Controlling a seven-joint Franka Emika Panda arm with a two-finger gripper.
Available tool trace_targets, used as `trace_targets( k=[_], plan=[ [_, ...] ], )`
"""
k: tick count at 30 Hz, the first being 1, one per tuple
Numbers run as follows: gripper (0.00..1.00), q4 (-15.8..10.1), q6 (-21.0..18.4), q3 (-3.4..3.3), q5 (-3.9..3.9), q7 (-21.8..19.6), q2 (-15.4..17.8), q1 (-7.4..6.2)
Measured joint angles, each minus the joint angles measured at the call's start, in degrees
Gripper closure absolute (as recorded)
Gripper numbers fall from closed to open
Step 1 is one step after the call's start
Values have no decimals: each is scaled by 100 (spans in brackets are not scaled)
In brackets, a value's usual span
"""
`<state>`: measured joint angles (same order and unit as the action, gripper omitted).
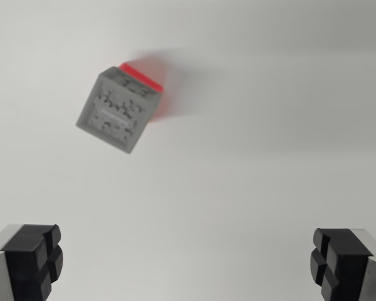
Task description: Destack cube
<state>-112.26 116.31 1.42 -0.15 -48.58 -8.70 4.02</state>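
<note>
A grey cube (118, 111) with a patterned top face sits stacked on a red cube (148, 74), of which only a strip shows at the upper right edge. The stack stands on a white surface in the upper left of the wrist view, slightly blurred. My gripper (187, 260) is at the bottom of the view, well short of the stack and to its right. Its black fingertips (37, 258) stand wide apart with nothing between them.
A plain white table surface (269, 138) fills the view all around the stack. A soft shadow falls to the right of the cubes.
</note>
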Motion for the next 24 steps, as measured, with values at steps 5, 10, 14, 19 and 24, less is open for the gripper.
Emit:
trace_targets(
  k=[5, 10, 14, 19, 24],
  plan=[
    [0, -95, 141, 3, 0, -256, -15, -48],
    [0, -219, 328, 6, 1, -610, -34, -116],
    [0, -352, 543, 12, 10, -1016, -65, -191],
    [0, -500, 806, 16, 16, -1520, -118, -290],
    [0, -672, 1134, 20, 17, -2155, -198, -414]
  ],
)
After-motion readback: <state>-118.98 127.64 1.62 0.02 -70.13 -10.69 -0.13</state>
